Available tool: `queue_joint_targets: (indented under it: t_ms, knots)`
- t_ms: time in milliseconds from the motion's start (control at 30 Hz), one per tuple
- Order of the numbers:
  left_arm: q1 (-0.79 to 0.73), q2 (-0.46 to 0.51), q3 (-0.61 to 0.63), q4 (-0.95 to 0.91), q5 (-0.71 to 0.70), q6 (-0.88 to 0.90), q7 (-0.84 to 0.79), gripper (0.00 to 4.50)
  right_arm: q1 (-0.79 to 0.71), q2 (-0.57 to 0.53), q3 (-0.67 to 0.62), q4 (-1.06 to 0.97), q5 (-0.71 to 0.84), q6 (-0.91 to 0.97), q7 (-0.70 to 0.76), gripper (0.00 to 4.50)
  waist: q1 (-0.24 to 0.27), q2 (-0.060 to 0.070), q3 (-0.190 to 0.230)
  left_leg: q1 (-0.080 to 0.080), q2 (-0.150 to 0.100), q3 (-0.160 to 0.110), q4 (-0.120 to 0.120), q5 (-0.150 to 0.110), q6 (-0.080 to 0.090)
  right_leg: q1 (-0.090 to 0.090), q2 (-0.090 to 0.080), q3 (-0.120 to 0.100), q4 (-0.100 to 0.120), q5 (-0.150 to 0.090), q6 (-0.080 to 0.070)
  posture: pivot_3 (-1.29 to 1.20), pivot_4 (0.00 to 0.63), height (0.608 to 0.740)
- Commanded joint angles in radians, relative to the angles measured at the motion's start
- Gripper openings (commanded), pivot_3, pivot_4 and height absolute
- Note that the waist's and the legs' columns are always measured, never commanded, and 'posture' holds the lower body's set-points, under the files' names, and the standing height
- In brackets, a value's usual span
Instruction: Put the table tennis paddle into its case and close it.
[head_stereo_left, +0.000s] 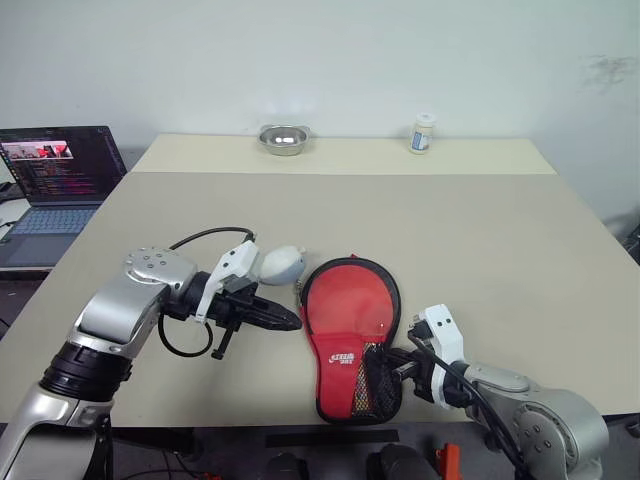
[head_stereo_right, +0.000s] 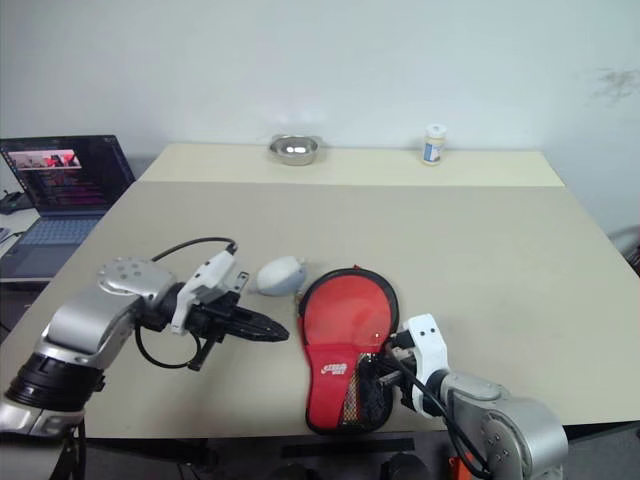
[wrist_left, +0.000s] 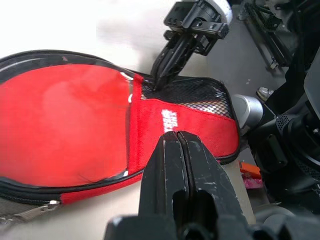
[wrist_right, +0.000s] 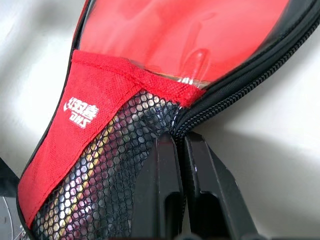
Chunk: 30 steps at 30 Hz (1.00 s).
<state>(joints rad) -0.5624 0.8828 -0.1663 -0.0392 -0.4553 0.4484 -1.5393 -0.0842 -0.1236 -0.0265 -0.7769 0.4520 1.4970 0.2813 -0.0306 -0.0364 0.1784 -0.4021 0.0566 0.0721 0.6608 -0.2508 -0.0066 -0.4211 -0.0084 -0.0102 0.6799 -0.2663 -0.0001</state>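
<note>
Right gripper (head_stereo_left: 392, 362): fingers pressed together, tips against the black mesh and zip edge at the narrow handle end of the case (head_stereo_left: 352, 335). The frames do not show whether any fabric or zip pull is pinched between them.

Left gripper (head_stereo_left: 285, 321): fingers closed, holding nothing, pointing toward the case's round end from its left side, tips just beside the black edging without clear contact.

The case lies flat on the table (head_stereo_left: 480, 250), red face up, white logo toward the narrow end, at the near edge of the table. A red round surface shows through the clear window of the round end, consistent with the table tennis paddle (wrist_left: 65, 120) lying inside; the handle cannot be made out through the mesh. In the left wrist view a zip pull (wrist_left: 30, 214) rests at the rim of the round end.

A pale grey rounded object (head_stereo_left: 281, 264) lies just beyond the case's upper left rim. Far from the case, a metal bowl (head_stereo_left: 283, 138) and a small white bottle (head_stereo_left: 424, 133) stand at the table's back edge. A laptop (head_stereo_left: 58, 180) sits off the table, well left of the case.
</note>
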Motion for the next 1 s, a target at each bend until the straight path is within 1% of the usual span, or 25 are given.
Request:
queue_joint_targets:
  t_ms: [33, 233, 333, 367, 400, 467, 567, 667, 800, 867, 933, 1000]
  knots:
    - [-0.044, -0.006, -0.015, 0.014, 0.011, -0.026, -0.051, 0.00, 0.028, 0.000, -0.007, -0.039, 0.018, 0.010, -0.006, 0.01, 0.000, 0.000, 0.000, 0.000, 0.000, 0.000, 0.000, 0.000, 0.000, 0.000, 0.000, 0.000, 0.000, 0.000, 0.000, 0.00, 0.150, 0.740]
    - [-0.066, -0.023, -0.032, 0.028, 0.015, -0.030, -0.042, 0.00, 0.031, -0.011, -0.017, -0.026, 0.017, 0.000, -0.010, 0.01, 0.000, 0.000, 0.000, 0.000, -0.001, 0.000, 0.000, 0.000, 0.000, 0.000, 0.000, 0.000, 0.000, 0.000, 0.000, 0.00, 0.150, 0.740]
    - [-0.068, -0.031, -0.034, 0.028, 0.017, -0.033, -0.037, 0.00, 0.030, 0.008, -0.030, -0.015, 0.012, -0.004, -0.022, 0.01, 0.000, 0.000, 0.000, 0.000, -0.001, 0.000, 0.000, 0.000, 0.000, 0.000, 0.000, 0.000, 0.000, 0.000, 0.000, 0.00, 0.150, 0.740]
    - [-0.069, -0.034, -0.033, 0.030, 0.018, -0.036, -0.036, 0.00, 0.030, 0.010, -0.033, -0.015, 0.011, -0.004, -0.025, 0.40, 0.000, 0.000, 0.000, 0.000, -0.001, 0.000, 0.000, 0.000, 0.000, 0.000, 0.000, 0.000, 0.000, 0.000, 0.000, 0.00, 0.150, 0.740]
    - [-0.069, -0.037, -0.034, 0.030, 0.019, -0.036, -0.033, 0.00, 0.031, 0.007, -0.036, -0.017, 0.013, -0.003, -0.023, 0.53, 0.000, 0.000, 0.000, 0.000, -0.001, 0.000, 0.000, 0.000, 0.000, 0.000, 0.000, 0.000, 0.000, 0.000, 0.000, 0.00, 0.150, 0.740]
    - [-0.068, -0.041, -0.035, 0.028, 0.018, -0.036, -0.029, 0.00, 0.026, -0.006, -0.035, -0.025, 0.010, -0.006, -0.030, 1.01, 0.000, 0.000, 0.000, 0.000, -0.001, 0.000, 0.000, 0.000, 0.000, 0.000, 0.000, 0.000, 0.000, 0.000, 0.000, 0.00, 0.150, 0.740]
    - [-0.068, -0.045, -0.034, 0.024, 0.017, -0.030, -0.025, 0.00, 0.016, -0.053, -0.017, -0.044, 0.009, -0.019, -0.026, 2.05, 0.000, 0.000, 0.000, 0.000, 0.000, 0.000, 0.000, 0.000, 0.000, 0.000, 0.000, 0.000, 0.000, 0.000, 0.000, 0.00, 0.150, 0.740]
    - [-0.066, -0.053, -0.033, 0.025, 0.017, -0.032, -0.020, 0.00, -0.015, -0.178, 0.015, -0.112, 0.037, -0.024, 0.026, 3.04, 0.000, 0.000, 0.000, 0.000, -0.001, 0.000, 0.001, 0.000, 0.000, 0.001, 0.000, 0.000, 0.000, 0.000, 0.000, 0.00, 0.150, 0.740]
    - [-0.071, -0.064, -0.016, 0.021, -0.008, 0.003, -0.005, 0.00, -0.110, -0.329, -0.024, -0.190, 0.163, -0.061, 0.198, 4.43, -0.001, 0.000, 0.000, 0.000, -0.003, 0.000, 0.001, 0.000, 0.000, 0.001, 0.000, 0.000, 0.000, 0.000, 0.000, 0.00, 0.150, 0.740]
    - [-0.073, -0.069, -0.011, 0.025, -0.010, 0.013, 0.002, 0.00, -0.174, -0.383, -0.043, -0.169, 0.199, -0.103, 0.260, 4.48, -0.002, 0.000, 0.000, 0.000, -0.003, -0.001, 0.001, 0.000, 0.000, 0.001, 0.000, 0.000, 0.000, 0.000, 0.000, 0.00, 0.150, 0.740]
    - [-0.073, -0.071, -0.005, 0.026, -0.015, 0.024, 0.010, 0.00, -0.249, -0.387, -0.061, -0.122, 0.237, -0.149, 0.298, 4.48, -0.001, 0.000, 0.000, 0.000, -0.003, -0.001, 0.001, 0.000, 0.000, 0.001, 0.000, -0.001, 0.000, 0.000, 0.000, 0.00, 0.150, 0.740]
    - [-0.076, -0.060, -0.005, 0.027, -0.024, 0.057, 0.002, 0.00, -0.312, -0.381, -0.028, -0.058, 0.229, -0.206, 0.304, 4.48, -0.002, -0.001, 0.000, 0.000, -0.002, -0.002, 0.001, 0.000, 0.000, 0.001, 0.001, 0.000, 0.000, 0.000, 0.000, 0.00, 0.150, 0.740]
